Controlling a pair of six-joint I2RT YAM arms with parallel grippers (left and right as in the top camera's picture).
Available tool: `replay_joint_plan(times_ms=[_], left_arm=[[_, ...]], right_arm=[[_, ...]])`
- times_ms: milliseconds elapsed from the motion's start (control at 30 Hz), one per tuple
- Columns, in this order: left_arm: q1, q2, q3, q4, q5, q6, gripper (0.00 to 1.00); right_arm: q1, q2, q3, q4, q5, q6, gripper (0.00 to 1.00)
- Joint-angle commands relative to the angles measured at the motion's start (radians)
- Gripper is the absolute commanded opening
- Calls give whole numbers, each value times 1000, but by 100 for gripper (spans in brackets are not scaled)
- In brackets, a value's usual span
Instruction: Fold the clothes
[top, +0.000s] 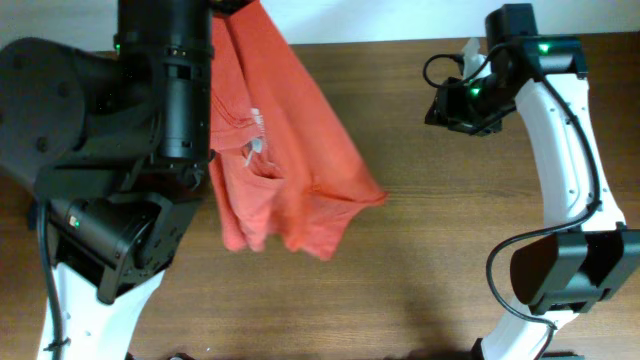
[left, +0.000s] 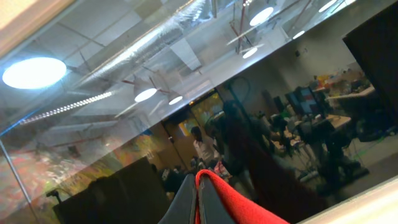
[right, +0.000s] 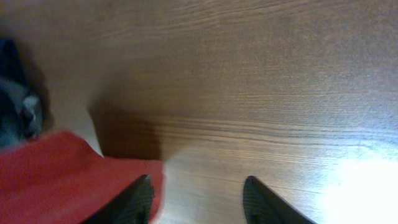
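Note:
The red-orange shirt (top: 290, 160) hangs bunched from my raised left arm over the left half of the table, with its white lettering and tag (top: 254, 135) showing. In the left wrist view my left gripper (left: 199, 190) is shut on a fold of the shirt's red fabric (left: 239, 202), and the camera points up and outward. My right gripper (top: 438, 108) is at the back right, apart from the shirt. In the right wrist view it (right: 198, 185) is open and empty above the wood, with the shirt's edge (right: 56, 180) beside its left finger.
The wooden table (top: 430, 250) shows bare wood to the right of and below the shirt. The bulky black left arm (top: 170, 90) hides the left side of the table. A dark grey thing (right: 13, 109) lies at the left edge of the right wrist view.

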Motion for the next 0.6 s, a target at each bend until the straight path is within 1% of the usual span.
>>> replay_joint_plan(times_ms=[0, 100, 200, 267, 367, 467, 500, 533, 567], left_arm=[[7, -4, 15, 9, 20, -27, 2], [7, -4, 15, 9, 67, -32, 3], [7, 1, 15, 8, 107, -98, 3], [7, 10, 15, 3, 137, -138, 3], [6, 42, 15, -10, 227, -209, 3], [-2, 91, 15, 10, 389, -296, 3], [-12, 107, 15, 34, 426, -320, 2], [-41, 137, 15, 103, 448, -345, 3], [-63, 153, 15, 149, 447, -345, 3]], right_arm=[[-13, -6, -3, -18, -98, -124, 58], [6, -6, -3, -21, -101, -146, 64], [11, -6, -3, -19, -100, -134, 65], [-5, -6, -3, -13, -92, -81, 65], [-62, -6, -3, -8, -90, -27, 65], [-143, -9, -3, -11, -90, -3, 65], [-169, -10, -3, -13, -91, -2, 65], [-214, -12, -3, -18, -94, -2, 65], [-242, -12, -3, -26, -95, -2, 65]])
